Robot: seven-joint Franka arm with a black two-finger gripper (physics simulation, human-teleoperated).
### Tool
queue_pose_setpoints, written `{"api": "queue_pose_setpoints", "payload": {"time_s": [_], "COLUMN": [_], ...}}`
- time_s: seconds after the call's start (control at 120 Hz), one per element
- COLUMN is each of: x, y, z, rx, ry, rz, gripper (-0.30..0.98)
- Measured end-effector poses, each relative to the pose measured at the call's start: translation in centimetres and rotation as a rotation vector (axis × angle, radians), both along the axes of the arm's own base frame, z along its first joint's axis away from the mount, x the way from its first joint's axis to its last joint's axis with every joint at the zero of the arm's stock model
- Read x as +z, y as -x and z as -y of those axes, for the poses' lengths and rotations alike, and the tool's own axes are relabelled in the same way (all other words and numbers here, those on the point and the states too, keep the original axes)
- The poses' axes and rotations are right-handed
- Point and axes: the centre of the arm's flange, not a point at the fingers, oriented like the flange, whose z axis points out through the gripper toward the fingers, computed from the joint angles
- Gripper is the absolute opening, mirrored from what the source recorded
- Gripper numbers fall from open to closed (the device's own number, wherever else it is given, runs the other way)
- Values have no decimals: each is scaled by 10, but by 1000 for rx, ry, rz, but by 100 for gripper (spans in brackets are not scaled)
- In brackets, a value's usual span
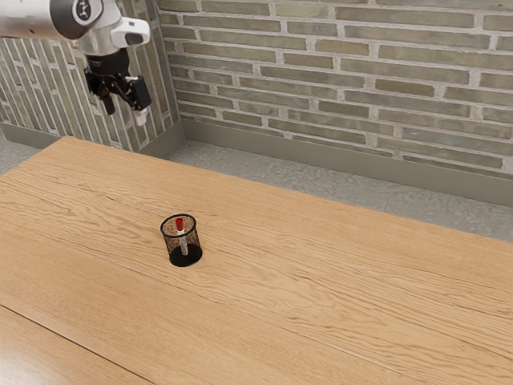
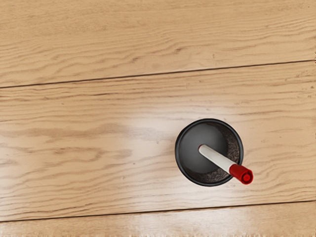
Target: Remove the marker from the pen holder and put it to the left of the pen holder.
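Exterior view: the claw [image 1: 125, 111] hangs spread wide, well apart from the pen holder [image 1: 185, 258].
The white marker [image 2: 217, 157] leans inside the pen holder on the wooden table [image 1: 321, 281], red cap [image 2: 240, 174] up.

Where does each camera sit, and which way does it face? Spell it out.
Exterior view: beside the arm, looking down across the table toward a brick wall; the arm and its end effector show.
Wrist view: on the arm's hand, looking down at the table.
Shared: table, pen holder, and the red-capped marker leaning inside it.
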Motion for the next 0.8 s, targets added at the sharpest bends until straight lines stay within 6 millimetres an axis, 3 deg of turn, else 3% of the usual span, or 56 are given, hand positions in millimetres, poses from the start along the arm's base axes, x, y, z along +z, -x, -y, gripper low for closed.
{"api": "queue_pose_setpoints", "payload": {"time_s": [0.158, 0.2, 0.258, 0.3, 0.342, 0.392, 0.5, 0.6, 0.8], "x": [-2, -7, -29, -44, -70, -109, -145, -165, -213], "y": [0, -2, -8, -12, -11, -9, -15, -16, 12], "z": [4, 14, 34, 62, 87, 99, 101, 95, 100], "rx": [-12, -29, -67, -131, -199, -264, -349, -400, -532], "ry": [6, 9, 7, -15, -35, -51, -74, -88, -130], "rz": [-12, -23, -64, -87, -113, -131, -99, -89, -57], "gripper": [69, 69, 69, 69, 68, 68, 69, 69, 69]}}
